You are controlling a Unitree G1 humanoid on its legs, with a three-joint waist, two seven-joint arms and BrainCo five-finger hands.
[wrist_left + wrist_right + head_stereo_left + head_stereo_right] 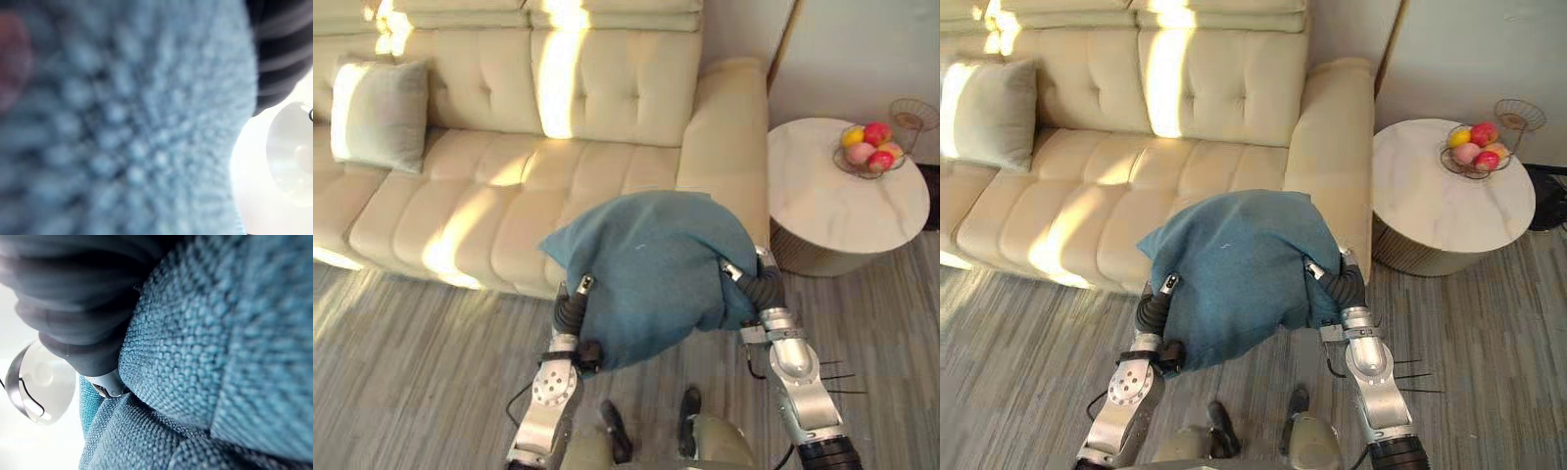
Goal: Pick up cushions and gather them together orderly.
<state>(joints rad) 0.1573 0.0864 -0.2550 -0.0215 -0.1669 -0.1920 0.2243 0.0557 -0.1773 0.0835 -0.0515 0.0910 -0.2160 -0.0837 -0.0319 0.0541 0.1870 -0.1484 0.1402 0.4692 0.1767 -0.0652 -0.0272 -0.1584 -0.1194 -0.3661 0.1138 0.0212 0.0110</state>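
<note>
Our blue cushion (651,269) is held up, squeezed between the left hand (573,305) and right hand (756,284); each hand grips it at one side with closed fingers. Past both hands stands the sofa (509,196), with a grey cushion (380,116) far off beyond the left hand

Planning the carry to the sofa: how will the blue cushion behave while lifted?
Probably soft and floppy: the blue cushion bulges and creases between the left hand and right hand. Likely light, since it is carried off the floor from its sides. Its coarse weave should resist slipping.
</note>
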